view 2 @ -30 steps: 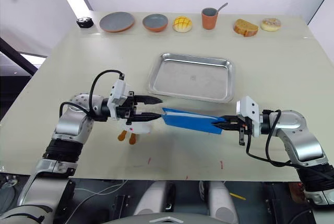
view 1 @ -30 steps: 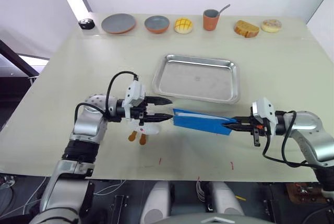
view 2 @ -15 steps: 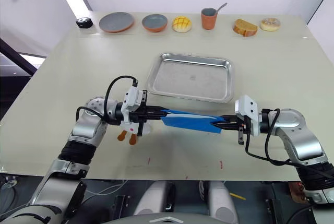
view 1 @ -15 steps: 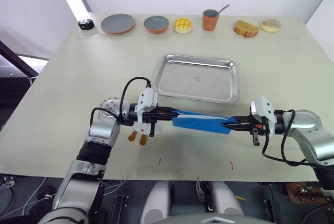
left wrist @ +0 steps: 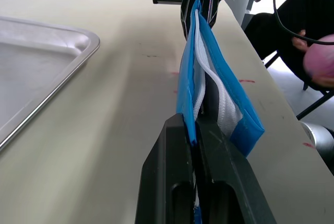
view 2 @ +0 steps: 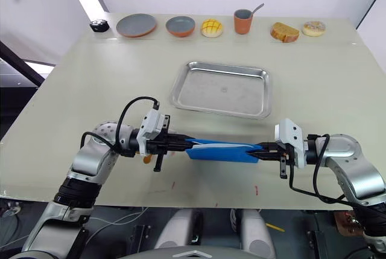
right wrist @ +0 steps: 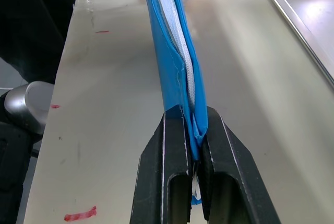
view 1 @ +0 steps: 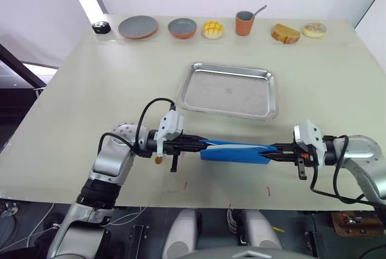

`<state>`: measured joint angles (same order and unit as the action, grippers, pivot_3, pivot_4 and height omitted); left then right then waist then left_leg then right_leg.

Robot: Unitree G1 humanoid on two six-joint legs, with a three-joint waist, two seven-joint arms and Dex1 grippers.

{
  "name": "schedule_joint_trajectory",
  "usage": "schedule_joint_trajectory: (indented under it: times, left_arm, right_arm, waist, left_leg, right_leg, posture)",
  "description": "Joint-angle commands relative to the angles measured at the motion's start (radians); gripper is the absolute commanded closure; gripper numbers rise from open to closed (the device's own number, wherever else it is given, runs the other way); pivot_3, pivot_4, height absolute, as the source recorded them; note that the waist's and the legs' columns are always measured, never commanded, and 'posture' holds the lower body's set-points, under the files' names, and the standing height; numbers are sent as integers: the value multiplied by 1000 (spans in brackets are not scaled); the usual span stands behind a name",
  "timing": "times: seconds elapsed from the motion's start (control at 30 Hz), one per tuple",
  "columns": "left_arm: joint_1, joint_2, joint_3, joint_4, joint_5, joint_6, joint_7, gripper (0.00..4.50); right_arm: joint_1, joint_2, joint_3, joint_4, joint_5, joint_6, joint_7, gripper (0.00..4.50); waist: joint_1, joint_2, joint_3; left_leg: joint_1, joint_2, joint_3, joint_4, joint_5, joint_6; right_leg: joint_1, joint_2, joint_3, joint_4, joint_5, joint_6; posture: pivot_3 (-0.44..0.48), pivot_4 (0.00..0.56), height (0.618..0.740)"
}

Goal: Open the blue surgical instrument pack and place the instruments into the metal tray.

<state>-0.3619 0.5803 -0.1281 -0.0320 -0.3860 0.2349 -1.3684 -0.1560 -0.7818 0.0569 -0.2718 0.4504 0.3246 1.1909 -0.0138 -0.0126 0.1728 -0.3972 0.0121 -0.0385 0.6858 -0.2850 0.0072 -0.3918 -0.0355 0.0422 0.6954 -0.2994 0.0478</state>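
The blue surgical instrument pack hangs stretched between my two grippers near the table's front edge, its white lining showing along the upper seam. On the pack's left end my left gripper is shut, and my right gripper is shut on the right end. Both wrist views show the fingers pinching the blue edge. The instruments are hidden inside the pack. Behind the pack, at the table's middle, lies the metal tray with nothing in it.
A small white toy with orange feet sits under my left wrist. Along the far edge stand a grey plate, a grey bowl, a yellow bun, a cup with a spoon, bread and a donut. A person's hand shows beyond the table.
My left gripper moved right from beside the toy, closed on the pack's left end, and the pack now sits a little nearer the front edge. The right gripper kept its hold.
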Motion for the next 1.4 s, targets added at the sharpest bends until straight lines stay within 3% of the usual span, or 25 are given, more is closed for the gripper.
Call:
schedule_joint_trajectory:
  times: [0.03,0.47,0.5,0.57,0.63,0.8,0.9,0.97,1.03,1.4]
  left_arm:
    - [-15,3,14,-43,-31,-9,0,4424]
    - [-25,-26,-22,38,15,-41,16,4424]
    - [-26,-26,-23,41,15,-42,15,4500]
    - [-27,-28,-25,50,16,-48,15,4500]
    - [-28,-30,-27,57,15,-53,16,4500]
    - [-24,-33,-28,67,15,-65,21,4500]
    - [-20,-34,-27,66,12,-66,26,4500]
    - [-21,-31,-28,65,11,-63,27,4500]
    - [-26,-31,-29,66,12,-59,29,4500]
    - [-87,-55,-43,110,62,-45,105,4500]
  right_arm:
    - [6,-12,-15,-23,-5,-2,-9,4500]
    - [-14,-4,-3,5,6,45,-12,4500]
    - [-15,-7,-5,1,15,54,-9,3765]
    - [-9,-6,-46,-35,50,93,-43,3224]
    - [8,-33,-129,-101,166,208,-65,2232]
    - [-23,-51,-295,-129,377,378,-139,2232]
    - [-63,-45,-312,-139,464,467,-186,3021]
    - [-69,-37,-252,-163,441,485,-211,3926]
    - [-54,-46,-188,-182,394,480,-207,4463]
    - [109,-140,-12,-271,238,399,-106,4463]
  waist:
    - [0,0,0]
    - [0,0,0]
    - [0,0,0]
    - [2,0,0]
    - [4,0,0]
    - [3,0,0]
    - [2,0,0]
    - [4,0,0]
    - [3,0,0]
    - [3,0,0]
  left_leg:
    - [0,0,0,0,0,0]
    - [0,0,0,0,0,0]
    - [0,0,0,0,0,0]
    - [0,0,0,0,0,0]
    - [0,0,0,0,0,0]
    - [1,-1,0,0,0,0]
    - [1,-1,-1,0,0,0]
    - [0,-1,-1,0,0,0]
    - [0,-1,-2,0,0,0]
    - [0,-1,-2,0,0,0]
  right_leg:
    - [0,0,0,0,0,0]
    - [0,0,0,0,0,0]
    - [0,0,0,0,0,0]
    - [0,0,0,0,0,0]
    - [0,-1,0,0,0,0]
    - [1,-1,0,-1,0,0]
    - [2,-1,-1,0,0,0]
    - [2,-1,-1,-1,0,0]
    - [2,-1,-2,-1,0,0]
    - [2,0,-2,-1,0,0]
  posture:
    - [0,150,740]
    - [0,150,740]
    - [0,150,740]
    - [0,150,740]
    - [0,150,740]
    - [0,150,740]
    - [0,150,740]
    - [0,150,740]
    - [0,150,740]
    - [0,150,740]
